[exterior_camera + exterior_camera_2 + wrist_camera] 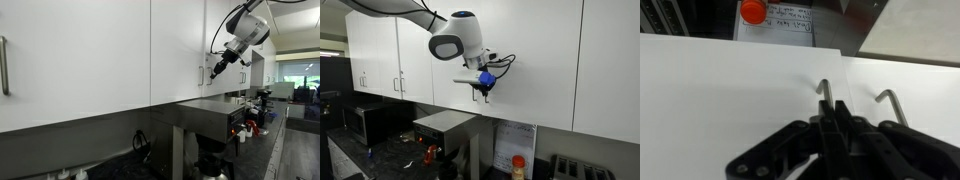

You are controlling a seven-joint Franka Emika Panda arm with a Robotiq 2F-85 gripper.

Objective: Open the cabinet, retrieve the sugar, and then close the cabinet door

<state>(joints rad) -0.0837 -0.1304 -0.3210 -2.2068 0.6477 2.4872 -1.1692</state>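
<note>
The white upper cabinet (520,50) is closed, so the sugar is hidden. My gripper (830,108) is up against the lower edge of the cabinet door (740,90). Its black fingers (818,125) are shut on the door's slim silver handle (824,90), whose bottom end sticks out just below them. A second silver handle (890,100) on the neighbouring door stands free to the left. Both exterior views show the gripper (218,68) (481,90) pressed to the cabinet front at handle height.
A steel appliance stands below the cabinets. A red-lidded bottle (518,165) (752,10) stands on the counter underneath. A microwave (370,120) sits further along. A big near white front with a long handle (5,65) fills one side.
</note>
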